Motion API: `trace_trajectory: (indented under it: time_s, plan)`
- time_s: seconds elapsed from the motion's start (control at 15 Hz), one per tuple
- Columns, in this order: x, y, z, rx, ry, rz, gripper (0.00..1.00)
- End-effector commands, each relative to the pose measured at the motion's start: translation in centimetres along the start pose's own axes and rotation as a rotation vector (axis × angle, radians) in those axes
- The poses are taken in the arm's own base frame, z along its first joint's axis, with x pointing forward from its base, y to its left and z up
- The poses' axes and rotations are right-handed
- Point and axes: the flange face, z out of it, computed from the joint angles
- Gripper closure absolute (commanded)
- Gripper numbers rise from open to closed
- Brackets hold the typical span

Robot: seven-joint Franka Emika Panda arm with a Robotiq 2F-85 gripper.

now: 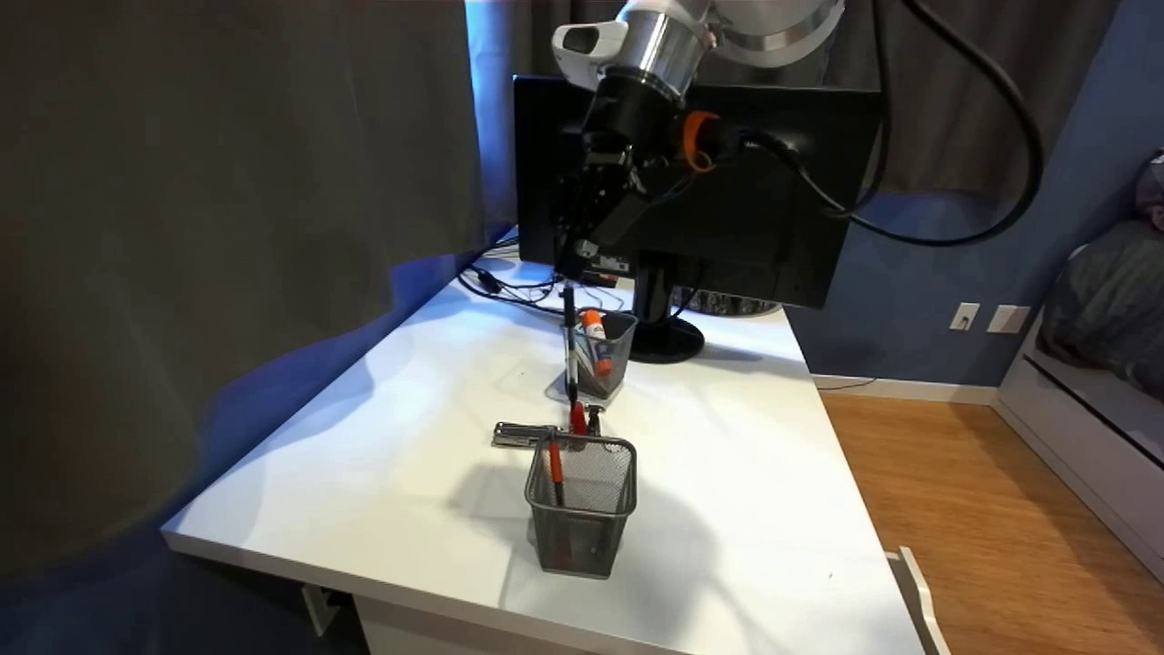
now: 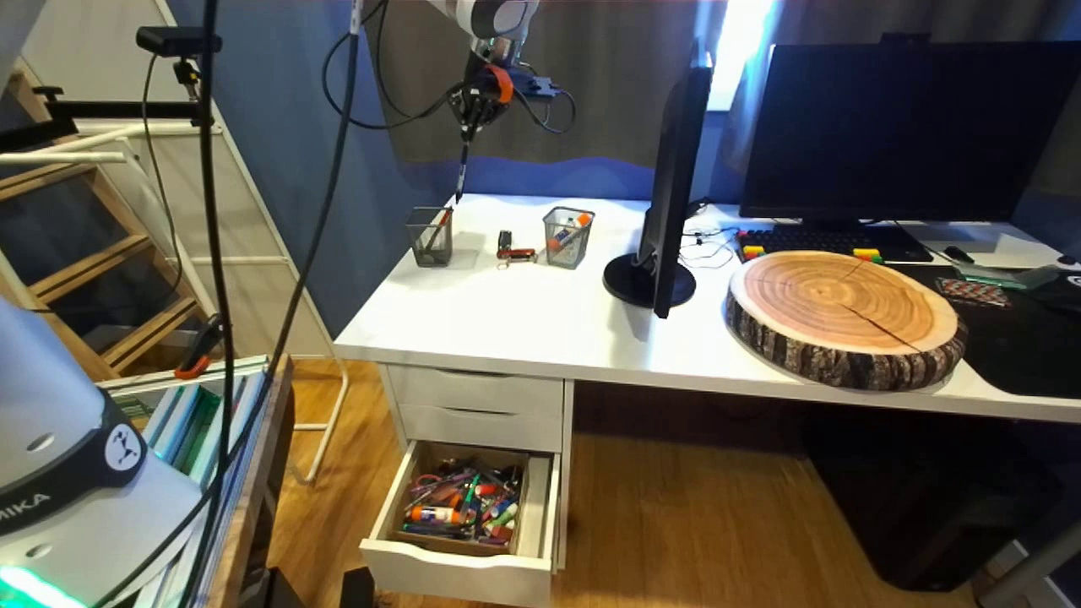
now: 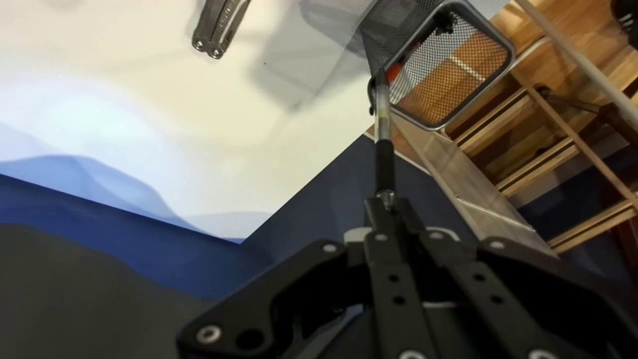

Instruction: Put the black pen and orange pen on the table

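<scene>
While the gripper (image 3: pixel 391 203) has hold of one of the two items, neither pen is yet placed, so the task is judged to be at an early stage. The fingertips are closed to the thickness of the black pen (image 3: pixel 384 149) and clamp it near its upper end; the pen, which shows a pale barrel section, hangs nearly upright beneath them. Remaining for this item: lower, lay down, release. Near the pen's lower end is the rim of a mesh cup (image 1: pixel 596 537); whether the two touch cannot be determined. The orange pen (image 1: pixel 556 464) leans inside this cup, below the gripper and apart from it. Remaining for this item: the complete sequence of grasp, extraction and placement. Farther below the gripper, under the cup, is the table (image 1: pixel 409 473), the destination surface; neither pen lies on it. A multi-tool (image 3: pixel 219 27) rests there, off to one side of the gripper. A second mesh cup (image 1: pixel 623 341) stands farther off and appears not to be required.
</scene>
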Motion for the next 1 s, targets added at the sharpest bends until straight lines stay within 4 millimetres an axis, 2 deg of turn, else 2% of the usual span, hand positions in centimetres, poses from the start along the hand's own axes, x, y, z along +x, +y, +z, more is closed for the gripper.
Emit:
trace_trajectory:
  time_s: [0.0, 0.2, 0.33, 0.67, 0.93]
  plan:
    - [-2.6, -3.2, -2.4, -0.060, -0.016, 0.109, 0.98]
    - [-4.6, -5.7, -3.3, -0.048, -0.095, 0.186, 0.98]
    - [-5.4, -6.6, -3.0, -0.019, -0.166, 0.234, 0.98]
    - [-8.0, -7.0, 0.6, 0.058, -0.400, 0.342, 0.98]
    - [-10.0, -6.3, 4.7, 0.074, -0.605, 0.382, 0.98]
